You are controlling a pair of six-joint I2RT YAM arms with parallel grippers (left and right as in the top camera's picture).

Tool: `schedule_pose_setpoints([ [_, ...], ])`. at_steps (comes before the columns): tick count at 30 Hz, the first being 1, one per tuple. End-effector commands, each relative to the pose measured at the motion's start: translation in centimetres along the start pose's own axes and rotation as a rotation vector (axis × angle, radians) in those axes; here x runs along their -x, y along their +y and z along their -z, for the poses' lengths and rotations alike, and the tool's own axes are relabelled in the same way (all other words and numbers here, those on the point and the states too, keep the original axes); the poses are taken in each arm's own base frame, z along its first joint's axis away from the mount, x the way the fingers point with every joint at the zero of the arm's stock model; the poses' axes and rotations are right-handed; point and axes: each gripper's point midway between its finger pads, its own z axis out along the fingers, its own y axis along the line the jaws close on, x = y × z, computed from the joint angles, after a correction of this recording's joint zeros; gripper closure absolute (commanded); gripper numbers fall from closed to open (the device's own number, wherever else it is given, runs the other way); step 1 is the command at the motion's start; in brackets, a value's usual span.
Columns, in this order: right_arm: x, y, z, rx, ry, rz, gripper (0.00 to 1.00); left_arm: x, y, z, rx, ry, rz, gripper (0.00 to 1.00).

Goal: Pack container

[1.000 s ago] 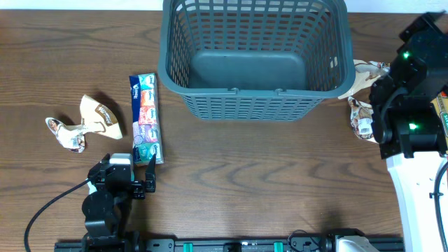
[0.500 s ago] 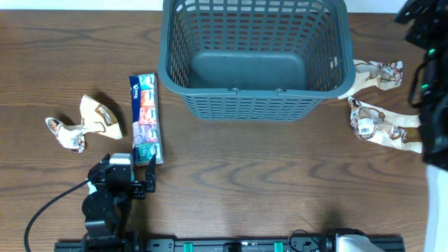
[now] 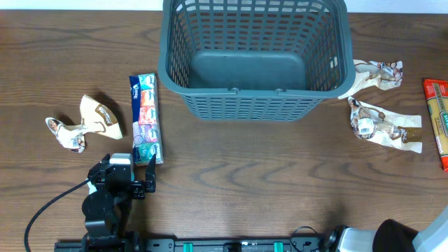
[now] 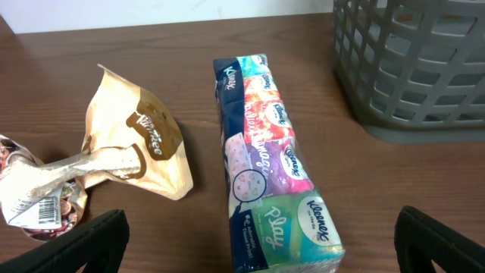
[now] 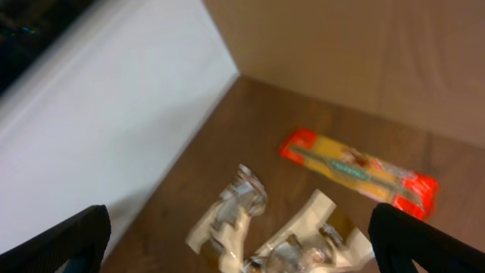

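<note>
The container (image 3: 253, 56), a large dark grey slotted basket, stands empty at the back middle; its corner shows in the left wrist view (image 4: 413, 68). A colourful Kleenex tissue pack (image 3: 145, 119) lies left of it. My left gripper (image 3: 149, 175) is open just in front of the pack. In the left wrist view the pack's near end (image 4: 276, 189) lies between the spread fingers of the gripper (image 4: 261, 254), untouched. My right gripper (image 5: 242, 250) is open and empty, high above two crumpled snack bags (image 5: 231, 212). It is outside the overhead view.
A crumpled beige bag lies left of the tissue pack. Two more crumpled bags (image 3: 381, 124) lie right of the basket. A red and yellow packet (image 3: 435, 119) lies at the table's right edge, also in the right wrist view (image 5: 356, 171). A brown wall (image 5: 98, 98) borders that side.
My right gripper has swung out of the overhead view, uncovering the bags and the red and yellow packet on the right. The left arm has not moved.
</note>
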Motion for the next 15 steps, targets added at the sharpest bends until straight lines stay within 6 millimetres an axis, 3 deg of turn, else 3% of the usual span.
schedule_pose_setpoints([
  [1,-1.4,-0.4,-1.4,-0.026,0.075,-0.022,0.01,-0.9,-0.1,-0.2,-0.004,0.023,0.017,0.01],
  [7,-3.5,-1.0,-4.6,-0.103,0.165,-0.017,0.01,-0.9,-0.1,-0.2,-0.003,0.023,0.017,0.01],
  [12,-6.1,-2.1,-10.4,-0.253,0.243,-0.102,0.01,-0.9,-0.1,-0.2,-0.003,0.023,0.017,0.01],
  [15,-8.9,-2.6,-14.2,-0.32,0.334,-0.112,0.01,-0.9,-0.1,-0.2,-0.003,0.023,0.017,0.01],
])
